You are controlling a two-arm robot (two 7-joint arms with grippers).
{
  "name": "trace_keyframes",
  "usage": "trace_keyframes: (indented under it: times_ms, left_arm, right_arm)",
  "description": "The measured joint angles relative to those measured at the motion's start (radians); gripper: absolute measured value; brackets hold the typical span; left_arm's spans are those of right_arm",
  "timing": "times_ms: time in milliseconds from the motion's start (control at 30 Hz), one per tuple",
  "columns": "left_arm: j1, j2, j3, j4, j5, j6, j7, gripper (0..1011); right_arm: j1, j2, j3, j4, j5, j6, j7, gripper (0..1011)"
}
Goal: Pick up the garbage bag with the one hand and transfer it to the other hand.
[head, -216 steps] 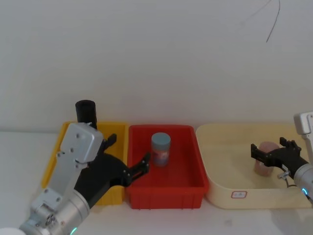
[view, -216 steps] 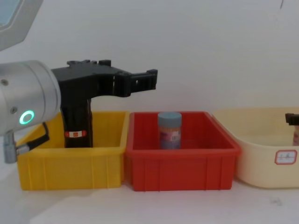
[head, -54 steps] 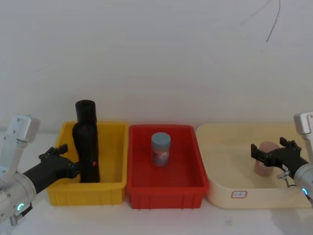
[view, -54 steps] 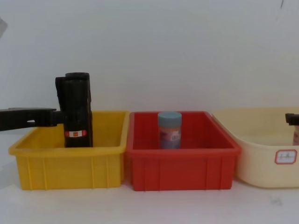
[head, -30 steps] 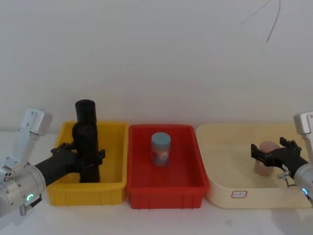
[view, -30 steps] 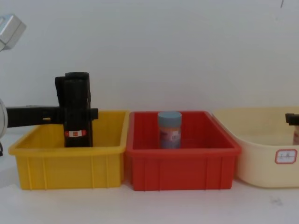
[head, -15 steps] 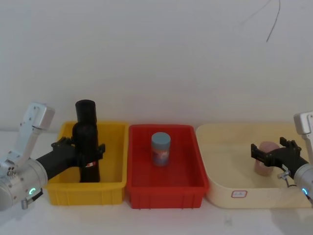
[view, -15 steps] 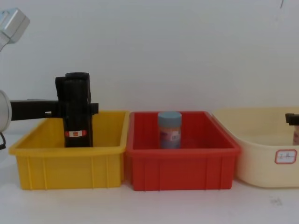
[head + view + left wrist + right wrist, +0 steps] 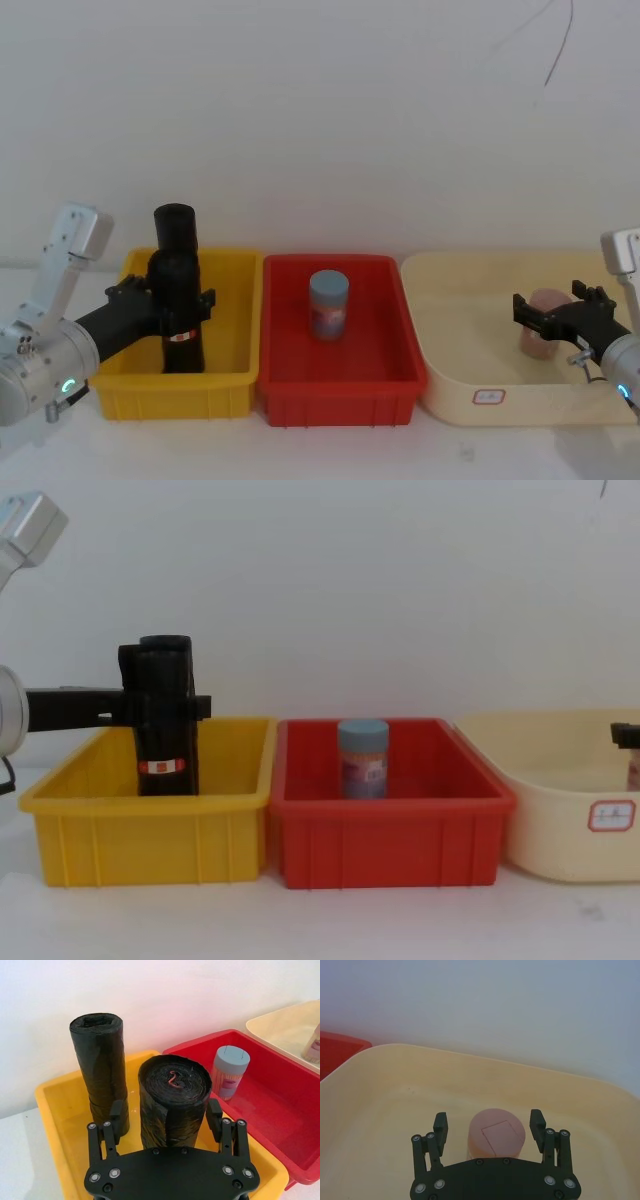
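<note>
**A:** From the head view, what's just changed?

**B:** The left gripper (image 9: 165,298) has slid in from the side. A couple of seconds back its tips were short of the garbage bag (image 9: 181,320); now one finger sits on either side of it. The bag hasn't budged. It stands upright in the yellow bin (image 9: 232,375), just in front of the plain roll (image 9: 175,225).

**A:** And down the left wrist?

**B:** The fingers (image 9: 116,1111) are spread wide around the near roll, with daylight on at least one side, so nothing is held yet. I'd say the approach is done and the squeeze is what's left before any lift.

**A:** What about the right wrist?

**B:** No change there. The right gripper (image 9: 489,1121) hangs over the cream tub (image 9: 380,1090), well apart from the bag. Its jaws gape around a pink cylinder (image 9: 497,1136) without touching it. It's parked, so the handover looks a long way off.

**A:** Does the chest view agree?

**B:** It does. The left arm comes in level from the left edge and crosses the bag above its red-and-white band. One fingertip pokes just as far past the roll as half a second ago. The bag's base is still down inside the bin.
</note>
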Motion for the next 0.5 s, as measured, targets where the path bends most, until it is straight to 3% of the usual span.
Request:
trace_keyframes:
  times_ms: [167, 500]
  left_arm:
    - [-0.001, 0.000, 0.001, 0.001, 0.001, 0.001, 0.002, 926]
    - [-0.003, 0.000, 0.002, 0.001, 0.001, 0.001, 0.004, 633]
  right_arm:
    - [0.000, 0.000, 0.000, 0.000, 0.000, 0.000, 0.000, 1001]
    - [0.000, 0.000, 0.000, 0.000, 0.000, 0.000, 0.000, 1001]
